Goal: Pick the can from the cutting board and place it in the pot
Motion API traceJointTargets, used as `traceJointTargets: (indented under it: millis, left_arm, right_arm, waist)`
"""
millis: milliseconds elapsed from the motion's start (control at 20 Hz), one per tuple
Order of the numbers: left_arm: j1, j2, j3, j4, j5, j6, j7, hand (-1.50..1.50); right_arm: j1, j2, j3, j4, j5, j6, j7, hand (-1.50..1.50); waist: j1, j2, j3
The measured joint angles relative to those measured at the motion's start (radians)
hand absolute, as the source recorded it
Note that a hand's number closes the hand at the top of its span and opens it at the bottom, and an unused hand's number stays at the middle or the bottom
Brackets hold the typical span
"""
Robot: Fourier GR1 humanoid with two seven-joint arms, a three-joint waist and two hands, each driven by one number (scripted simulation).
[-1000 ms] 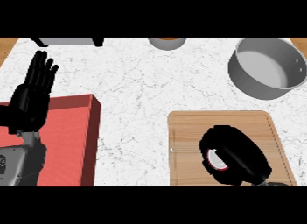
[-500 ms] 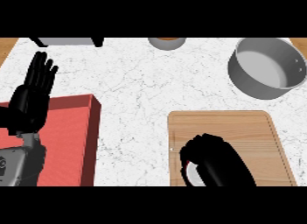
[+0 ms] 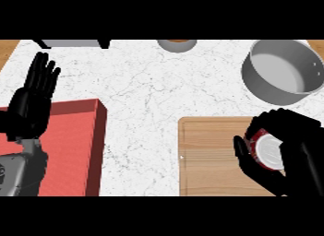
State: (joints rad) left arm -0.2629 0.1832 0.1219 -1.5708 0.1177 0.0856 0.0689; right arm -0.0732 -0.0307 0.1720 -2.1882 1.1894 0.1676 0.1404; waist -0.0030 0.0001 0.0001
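My right robot hand [image 3: 297,152] curls around the can [image 3: 267,150] above the cutting board [image 3: 208,156]; my left robot hand [image 3: 33,99] rests open, far left.

Kitchen: marble counter [image 3: 164,87], pot [image 3: 281,71]

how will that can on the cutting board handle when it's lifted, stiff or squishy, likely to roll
The can looks like a rigid cylinder with a flat pale end, so it should probably keep its shape inside the right hand curled round it. Its round side suggests it could roll if laid down on the cutting board. Set on its flat end in the pot, it would likely stand.
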Motion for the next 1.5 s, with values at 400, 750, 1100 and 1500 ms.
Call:
traceJointTargets:
  millis: [400, 750, 1100, 1500]
  left_arm:
    - [-0.015, 0.0, 0.003, 0.031, -0.005, -0.007, -0.016, 0.0]
    - [-0.025, -0.003, -0.002, 0.018, -0.005, -0.008, 0.003, 0.0]
    - [-0.03, -0.015, -0.014, 0.025, -0.016, -0.005, 0.003, 0.0]
    - [-0.053, -0.021, -0.011, 0.046, -0.016, -0.007, -0.012, 0.0]
  right_arm:
    - [-0.184, -0.171, -0.409, 0.169, -0.233, 0.052, -0.057, 1.5]
    - [-0.283, -0.356, -0.614, 0.544, -0.334, -0.011, -0.245, 1.5]
    - [-0.418, -0.519, -0.708, 0.992, -0.392, -0.104, -0.475, 1.5]
    - [-0.59, -0.615, -0.707, 1.463, -0.357, -0.291, -0.681, 1.5]
  waist:
    - [0.003, 0.002, 0.0]
    - [0.011, 0.003, 0.001]
    - [0.018, 0.006, 0.001]
    - [0.03, 0.01, 0.002]
